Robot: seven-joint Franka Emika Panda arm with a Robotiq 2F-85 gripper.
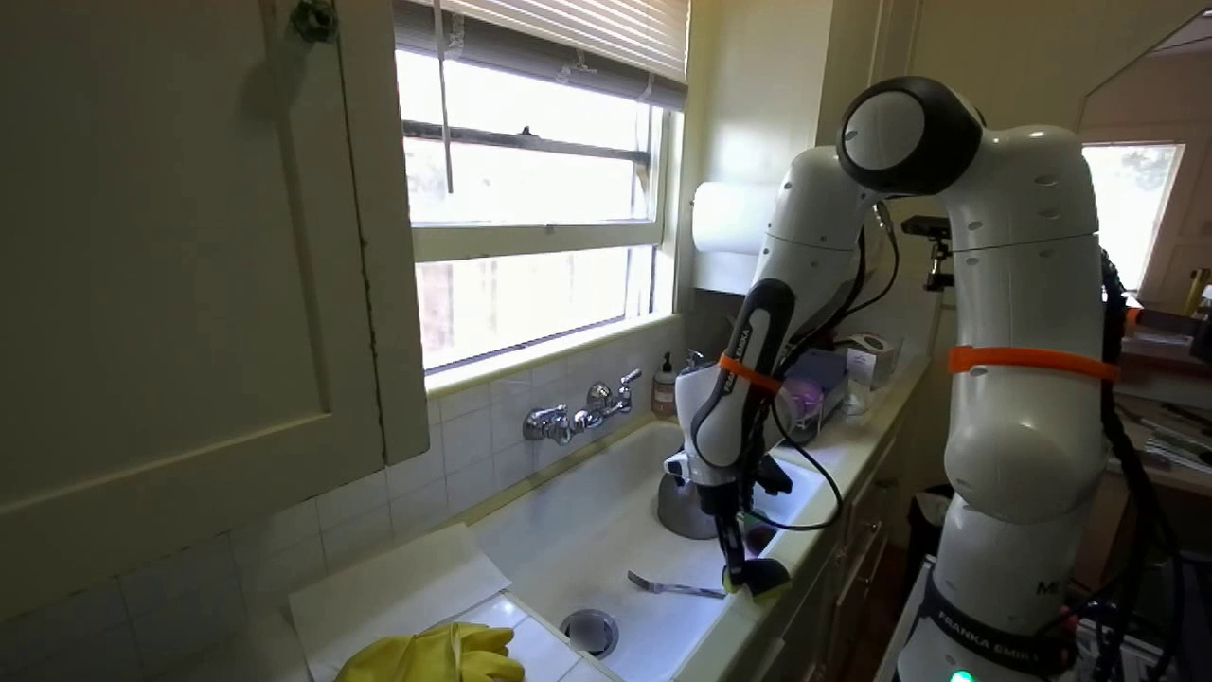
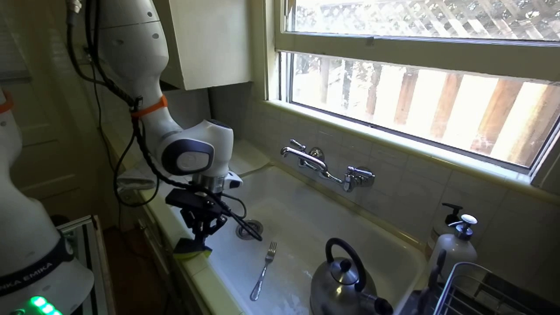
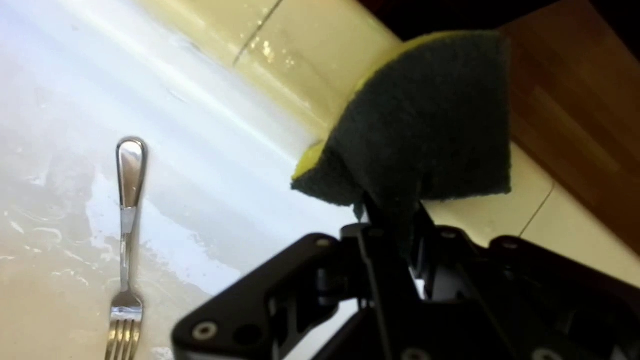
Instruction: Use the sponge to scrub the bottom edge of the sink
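My gripper point(image 3: 392, 212) is shut on the sponge point(image 3: 430, 120), dark green on top with a yellow underside. The sponge is pinched and bent between the fingers. In both exterior views the gripper point(image 1: 729, 545) point(image 2: 201, 232) points down and the sponge point(image 1: 763, 578) point(image 2: 187, 247) is at the yellow tiled front ledge point(image 2: 218, 288) of the white sink point(image 2: 302, 210). In the wrist view the sponge lies over this ledge point(image 3: 320, 35), partly beyond its outer edge. I cannot tell how firmly it touches the tiles. The sink floor point(image 1: 606, 559) is beside and below the gripper.
A fork point(image 3: 128, 215) lies on the sink floor near the gripper. A steel kettle point(image 2: 339, 288) stands in the sink. The drain point(image 1: 589, 633) is at one end. A wall faucet point(image 2: 323, 164) reaches over the back. Soap bottles point(image 2: 455, 249), a dish rack point(image 2: 459, 267) and yellow gloves point(image 1: 426, 655) stand around.
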